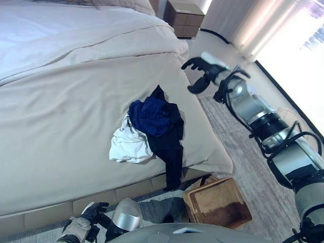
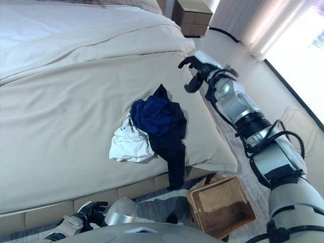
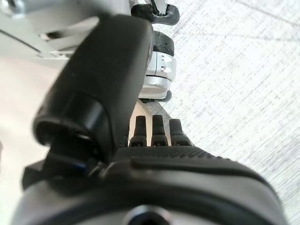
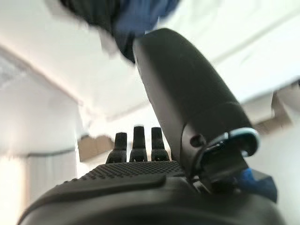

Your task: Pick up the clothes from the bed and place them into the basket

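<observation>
Our left hand [image 1: 81, 223] sits low at the near edge, half cut off; its fingers look loosely extended, holding nothing. On the beige bed [image 1: 61, 111] lies the pile of dark blue, black and white clothes [image 1: 152, 129], one black leg hanging over the near edge. The brown woven basket [image 1: 217, 202] stands on the grey carpet [image 1: 243, 152]. Our right hand [image 1: 198, 73] hovers unclenched beyond the bed's right edge, empty.

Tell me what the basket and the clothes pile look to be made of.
Basket: woven wicker or rattan by the look, brown and matte, with a visible weave texture. Clothes: soft fabric, matte, in white, blue and black pieces that crumple and drape over the bed edge; the exact fibre cannot be told.
</observation>
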You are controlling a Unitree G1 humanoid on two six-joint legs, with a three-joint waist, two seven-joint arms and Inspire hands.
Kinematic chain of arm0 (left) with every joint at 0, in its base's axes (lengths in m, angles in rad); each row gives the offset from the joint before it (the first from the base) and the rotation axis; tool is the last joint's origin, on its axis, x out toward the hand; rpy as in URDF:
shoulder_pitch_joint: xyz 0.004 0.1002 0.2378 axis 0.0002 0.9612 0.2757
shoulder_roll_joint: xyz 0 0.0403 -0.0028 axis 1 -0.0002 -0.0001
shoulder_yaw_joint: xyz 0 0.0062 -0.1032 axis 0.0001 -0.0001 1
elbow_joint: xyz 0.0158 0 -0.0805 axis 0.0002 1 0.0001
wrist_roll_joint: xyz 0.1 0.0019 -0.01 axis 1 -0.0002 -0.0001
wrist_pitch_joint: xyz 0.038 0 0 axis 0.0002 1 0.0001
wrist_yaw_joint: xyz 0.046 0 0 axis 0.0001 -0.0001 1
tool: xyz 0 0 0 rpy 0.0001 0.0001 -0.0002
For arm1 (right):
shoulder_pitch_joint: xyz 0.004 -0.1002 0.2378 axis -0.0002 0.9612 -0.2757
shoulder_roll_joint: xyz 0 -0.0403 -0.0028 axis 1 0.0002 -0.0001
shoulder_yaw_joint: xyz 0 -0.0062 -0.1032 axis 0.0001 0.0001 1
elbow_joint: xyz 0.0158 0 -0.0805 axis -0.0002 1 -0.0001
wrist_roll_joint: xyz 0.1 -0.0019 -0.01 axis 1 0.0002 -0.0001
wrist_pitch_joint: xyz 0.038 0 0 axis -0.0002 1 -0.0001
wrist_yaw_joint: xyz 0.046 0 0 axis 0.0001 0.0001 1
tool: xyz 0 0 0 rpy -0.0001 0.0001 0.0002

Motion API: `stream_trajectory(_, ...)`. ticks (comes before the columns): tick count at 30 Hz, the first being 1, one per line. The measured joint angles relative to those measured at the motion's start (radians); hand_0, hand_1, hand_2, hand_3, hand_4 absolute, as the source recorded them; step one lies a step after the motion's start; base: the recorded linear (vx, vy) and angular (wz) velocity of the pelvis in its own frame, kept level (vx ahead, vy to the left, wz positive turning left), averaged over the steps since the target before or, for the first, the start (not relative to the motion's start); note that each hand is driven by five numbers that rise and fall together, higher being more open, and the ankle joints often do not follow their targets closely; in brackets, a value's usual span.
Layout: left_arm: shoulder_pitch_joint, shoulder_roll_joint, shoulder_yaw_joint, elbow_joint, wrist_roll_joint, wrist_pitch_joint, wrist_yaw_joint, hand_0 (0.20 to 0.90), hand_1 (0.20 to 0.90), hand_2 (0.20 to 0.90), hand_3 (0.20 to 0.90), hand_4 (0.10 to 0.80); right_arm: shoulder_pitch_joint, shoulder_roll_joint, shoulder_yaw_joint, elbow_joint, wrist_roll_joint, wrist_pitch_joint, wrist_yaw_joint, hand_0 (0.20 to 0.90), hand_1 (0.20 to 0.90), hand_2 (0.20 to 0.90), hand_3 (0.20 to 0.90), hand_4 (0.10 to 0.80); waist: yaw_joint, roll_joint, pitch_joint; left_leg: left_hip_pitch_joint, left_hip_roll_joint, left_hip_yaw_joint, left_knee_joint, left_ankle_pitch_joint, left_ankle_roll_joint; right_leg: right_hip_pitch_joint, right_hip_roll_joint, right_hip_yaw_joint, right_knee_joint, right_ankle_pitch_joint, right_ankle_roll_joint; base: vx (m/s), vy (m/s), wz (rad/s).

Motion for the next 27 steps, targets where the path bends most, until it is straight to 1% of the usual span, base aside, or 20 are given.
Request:
stream_trajectory(4,-0.008,0.001,0.008,-0.001,0.002,-0.019,-0.004,0.900,0.900,0.900,0.900,0.800,0.000,0.035,0.034,0.095,-0.028,0.001,0.001,0.900,0.900,0.900,0.900,0.800,0.061,0.004,0.003,-0.038,-0.003,-0.040,0.001,0.003,-0.004,-0.013,0.001,-0.045,0.000,-0.008,0.010,-0.070,-0.029,0.32)
stream_trajectory(6,-0.011,0.004,0.008,-0.001,0.006,-0.021,-0.004,0.900,0.900,0.900,0.900,0.800,-0.003,0.060,0.034,0.180,-0.037,-0.002,-0.003,0.900,0.900,0.900,0.900,0.800,0.088,0.006,0.004,-0.058,-0.007,-0.062,0.003,0.010,-0.008,-0.024,0.001,-0.070,0.000,-0.012,0.007,-0.088,-0.013,0.37)
stream_trajectory(8,-0.018,0.003,0.008,0.000,0.006,-0.023,-0.005,0.900,0.900,0.900,0.900,0.800,-0.003,0.068,0.034,0.239,-0.044,-0.003,-0.003,0.900,0.900,0.900,0.900,0.800,0.117,0.014,0.017,-0.084,-0.013,-0.083,0.004,0.020,-0.009,-0.040,0.002,-0.091,0.000,-0.013,0.007,-0.098,0.005,0.30)
stream_trajectory(9,-0.022,0.002,0.007,0.000,0.005,-0.025,-0.007,0.900,0.900,0.900,0.900,0.800,-0.004,0.068,0.034,0.257,-0.052,-0.004,-0.004,0.900,0.900,0.900,0.900,0.800,0.121,0.019,0.023,-0.092,-0.015,-0.091,0.004,0.025,-0.010,-0.043,0.002,-0.100,0.000,-0.013,0.007,-0.098,0.004,0.38)
stream_trajectory(10,-0.030,0.001,0.007,0.000,0.004,-0.039,-0.011,0.900,0.900,0.900,0.900,0.800,-0.008,0.070,0.034,0.296,-0.076,-0.005,-0.006,0.900,0.900,0.900,0.900,0.800,0.133,0.032,0.042,-0.102,-0.015,-0.108,0.001,0.032,-0.014,-0.048,0.001,-0.116,0.000,-0.013,0.007,-0.112,0.004,0.34)
stream_trajectory(11,-0.039,0.002,0.007,0.000,-0.001,-0.045,-0.011,0.900,0.900,0.900,0.900,0.800,-0.012,0.073,0.034,0.325,-0.093,-0.005,-0.007,0.900,0.900,0.900,0.900,0.800,0.145,0.040,0.061,-0.108,-0.015,-0.113,0.000,0.035,-0.016,-0.050,0.001,-0.122,0.000,-0.013,0.008,-0.119,0.002,0.27)
stream_trajectory(13,-0.052,0.005,0.007,0.000,-0.005,-0.054,-0.009,0.900,0.900,0.900,0.900,0.800,-0.017,0.093,0.034,0.378,-0.123,-0.002,-0.010,0.900,0.900,0.900,0.900,0.800,0.163,0.041,0.078,-0.133,-0.015,-0.118,0.001,0.039,-0.021,-0.073,0.003,-0.126,0.000,-0.012,0.008,-0.131,0.005,0.10)
stream_trajectory(14,-0.062,0.005,0.006,-0.001,-0.012,-0.062,-0.009,0.900,0.900,0.900,0.900,0.800,-0.020,0.102,0.034,0.393,-0.137,0.002,-0.016,0.900,0.900,0.900,0.900,0.800,0.172,0.047,0.099,-0.141,-0.018,-0.124,0.000,0.051,-0.025,-0.078,0.005,-0.130,0.000,-0.012,0.008,-0.131,0.002,0.13)
stream_trajectory(15,-0.077,0.004,0.005,-0.001,-0.022,-0.063,-0.009,0.900,0.900,0.900,0.900,0.800,-0.021,0.108,0.034,0.409,-0.151,0.004,-0.023,0.900,0.900,0.900,0.900,0.800,0.172,0.047,0.113,-0.152,-0.016,-0.132,0.000,0.047,-0.031,-0.086,0.005,-0.137,0.000,-0.012,0.008,-0.109,0.005,0.20)
stream_trajectory(18,-0.117,0.003,-0.002,-0.003,-0.046,-0.084,-0.009,0.900,0.900,0.900,0.900,0.800,-0.028,0.126,0.034,0.443,-0.162,0.025,-0.039,0.900,0.900,0.900,0.900,0.800,0.181,0.048,0.153,-0.186,-0.016,-0.150,0.000,0.059,-0.038,-0.111,0.009,-0.155,0.000,-0.012,0.008,-0.090,0.017,0.17)
stream_trajectory(21,-0.147,0.003,-0.003,-0.011,-0.067,-0.100,-0.006,0.900,0.900,0.900,0.900,0.800,-0.055,0.152,0.034,0.495,-0.191,0.041,-0.067,0.900,0.900,0.900,0.900,0.800,0.186,0.051,0.191,-0.204,-0.016,-0.157,0.000,0.068,-0.040,-0.127,0.012,-0.161,0.000,-0.012,0.008,-0.067,0.015,0.07)
stream_trajectory(23,-0.159,0.002,-0.006,-0.024,-0.084,-0.108,-0.001,0.900,0.900,0.900,0.900,0.800,-0.078,0.153,0.035,0.516,-0.199,0.055,-0.071,0.900,0.900,0.900,0.900,0.800,0.189,0.053,0.197,-0.232,-0.016,-0.161,0.001,0.069,-0.041,-0.152,0.015,-0.166,0.000,-0.012,0.008,0.017,-0.045,0.07)
stream_trajectory(24,-0.163,0.001,-0.009,-0.027,-0.087,-0.112,0.003,0.900,0.900,0.900,0.900,0.800,-0.092,0.154,0.035,0.523,-0.209,0.068,-0.074,0.900,0.900,0.900,0.900,0.800,0.188,0.058,0.204,-0.236,-0.012,-0.167,-0.003,0.065,-0.052,-0.156,0.015,-0.172,0.000,-0.013,0.008,-0.044,0.026,0.10)
stream_trajectory(25,-0.167,0.000,-0.014,-0.031,-0.091,-0.113,0.004,0.900,0.900,0.900,0.900,0.800,-0.097,0.154,0.036,0.528,-0.216,0.071,-0.077,0.900,0.900,0.900,0.900,0.800,0.186,0.062,0.207,-0.238,-0.015,-0.168,-0.003,0.075,-0.048,-0.157,0.017,-0.173,0.001,-0.011,0.007,-0.046,0.033,0.10)
stream_trajectory(26,-0.174,-0.001,-0.015,-0.028,-0.099,-0.118,0.005,0.900,0.900,0.900,0.900,0.800,-0.105,0.154,0.039,0.538,-0.228,0.077,-0.081,0.900,0.900,0.900,0.900,0.800,0.191,0.064,0.213,-0.240,-0.015,-0.169,-0.004,0.079,-0.053,-0.160,0.012,-0.176,0.003,-0.013,0.008,-0.069,0.042,0.07)
stream_trajectory(27,-0.175,-0.001,-0.015,-0.035,-0.109,-0.126,0.007,0.900,0.900,0.900,0.900,0.800,-0.115,0.155,0.045,0.543,-0.239,0.089,-0.084,0.900,0.900,0.900,0.900,0.800,0.193,0.063,0.215,-0.251,-0.013,-0.170,-0.004,0.073,-0.063,-0.170,0.014,-0.176,0.005,-0.015,0.011,0.000,0.000,0.00)
